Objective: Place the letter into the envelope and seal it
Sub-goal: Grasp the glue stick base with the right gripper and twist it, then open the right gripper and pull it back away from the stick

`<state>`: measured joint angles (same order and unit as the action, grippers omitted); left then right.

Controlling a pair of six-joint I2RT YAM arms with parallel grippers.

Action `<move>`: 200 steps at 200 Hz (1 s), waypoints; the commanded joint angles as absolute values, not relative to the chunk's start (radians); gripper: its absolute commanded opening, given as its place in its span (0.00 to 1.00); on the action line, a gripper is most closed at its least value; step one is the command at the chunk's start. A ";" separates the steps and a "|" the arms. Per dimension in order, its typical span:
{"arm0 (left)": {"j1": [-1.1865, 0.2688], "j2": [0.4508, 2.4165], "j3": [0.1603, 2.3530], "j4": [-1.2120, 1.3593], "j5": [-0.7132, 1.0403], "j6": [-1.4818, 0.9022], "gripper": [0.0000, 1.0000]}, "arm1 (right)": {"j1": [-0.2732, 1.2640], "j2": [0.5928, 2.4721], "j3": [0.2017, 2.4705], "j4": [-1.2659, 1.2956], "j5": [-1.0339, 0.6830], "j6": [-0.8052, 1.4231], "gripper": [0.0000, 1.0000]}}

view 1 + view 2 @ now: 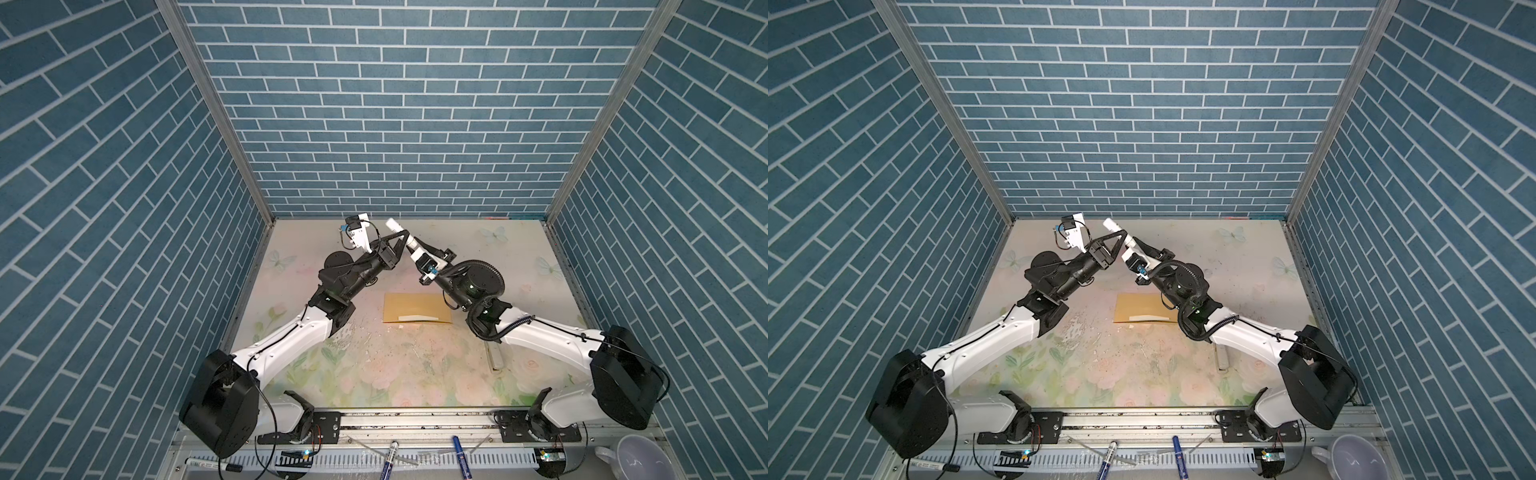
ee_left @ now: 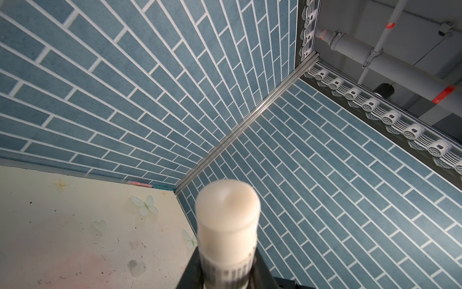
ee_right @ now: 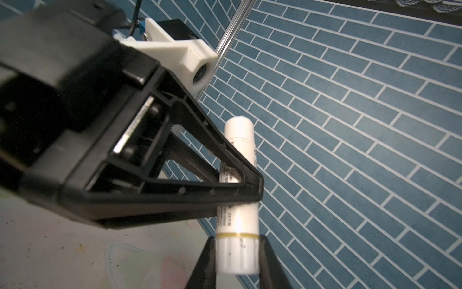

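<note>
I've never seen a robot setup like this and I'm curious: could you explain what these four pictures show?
The machine is a left arm and a right arm, mounted at a floral table. Two pictures look down from overhead and are nearly identical. The other two come from a camera on each arm's wrist. On the table lies a mustard-yellow envelope; a white strip shows at its near edge. In the air, the left pincer clamps the middle of a white glue stick, and the right pincer grips one end.
</note>
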<state>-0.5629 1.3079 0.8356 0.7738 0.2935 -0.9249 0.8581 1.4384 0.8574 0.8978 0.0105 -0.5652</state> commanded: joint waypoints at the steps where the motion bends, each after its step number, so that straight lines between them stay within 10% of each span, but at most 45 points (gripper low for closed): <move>1: -0.563 1.315 0.845 0.792 0.301 -0.912 0.00 | 0.861 1.438 0.905 0.918 -0.004 -0.475 0.04; 200: -0.564 1.313 0.829 0.860 0.350 -0.851 0.00 | 0.496 1.604 1.077 1.199 -0.658 0.927 0.00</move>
<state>-0.5629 1.3216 0.8360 0.8337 0.3035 -0.8978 0.5831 1.5665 0.9752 1.0031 -0.7338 0.5999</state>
